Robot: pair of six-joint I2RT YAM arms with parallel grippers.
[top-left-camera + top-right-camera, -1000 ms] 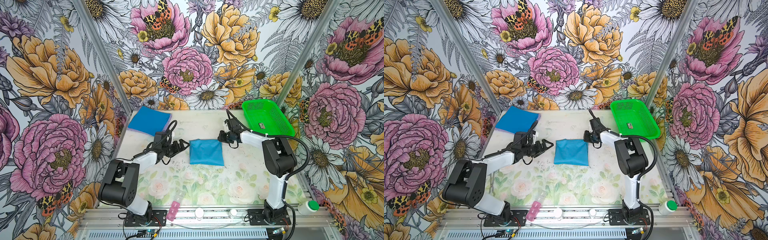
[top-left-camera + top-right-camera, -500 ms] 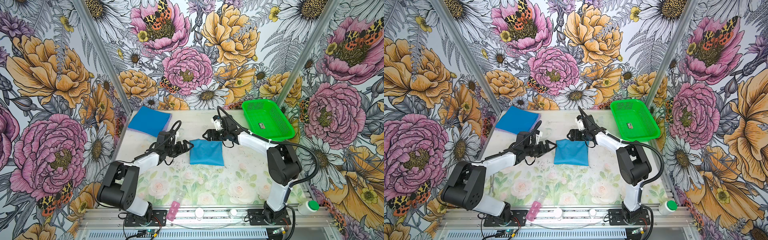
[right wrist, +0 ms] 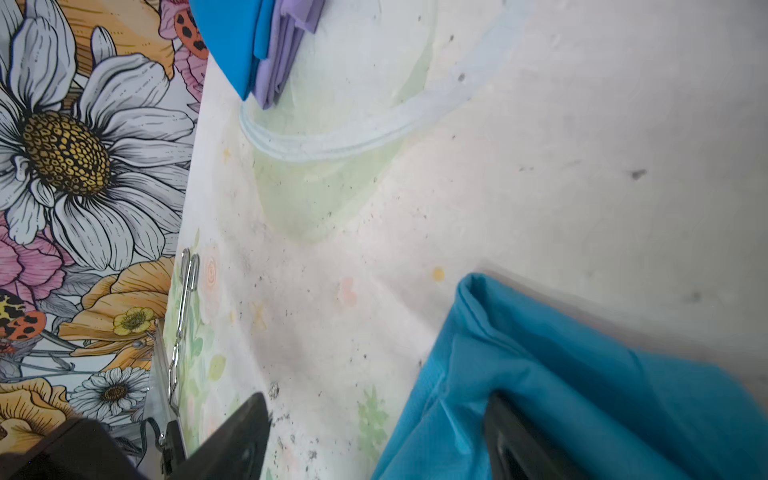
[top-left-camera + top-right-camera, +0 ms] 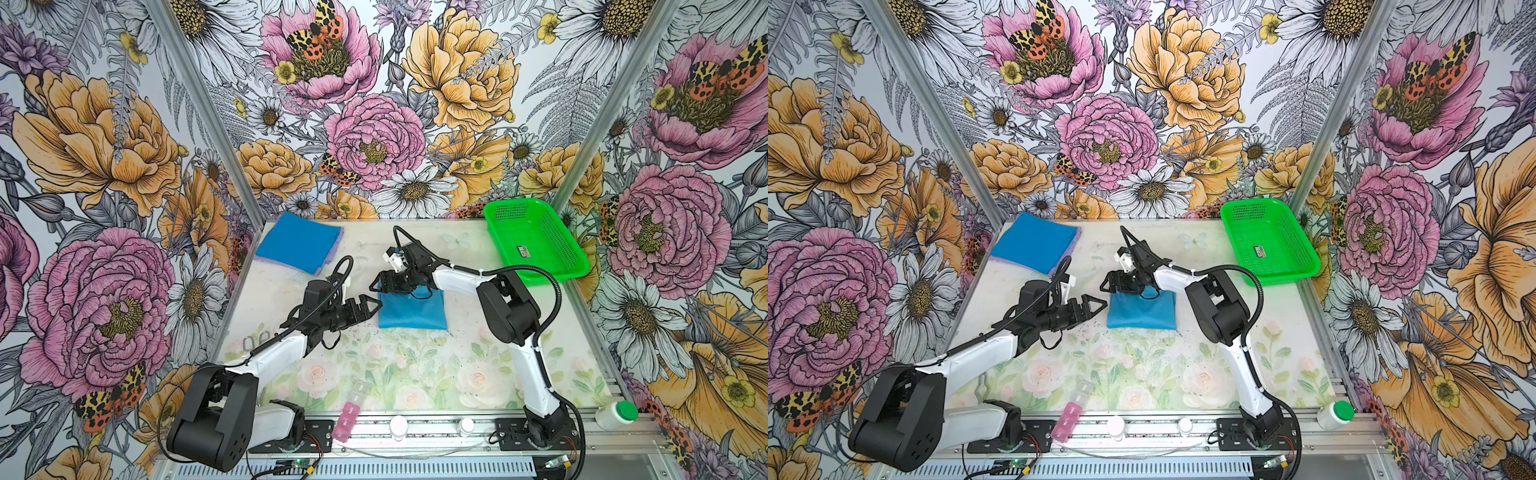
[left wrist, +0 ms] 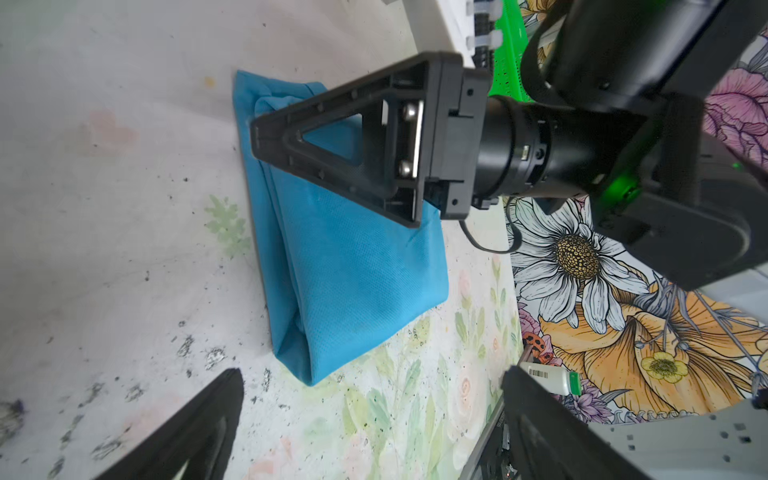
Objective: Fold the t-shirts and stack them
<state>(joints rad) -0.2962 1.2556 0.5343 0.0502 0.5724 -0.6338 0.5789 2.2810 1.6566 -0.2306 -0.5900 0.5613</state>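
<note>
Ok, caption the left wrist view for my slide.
Open right hand at a corner of the folded teal t-shirt, seen from the open left hand.

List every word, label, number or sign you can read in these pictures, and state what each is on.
No text here can be read.
Sticker on the floor of the green basket: dark with light marks, too small to read.
Barcode label on the white bottle with a green cap: bars only, no digits readable.
No other writing shows.
</note>
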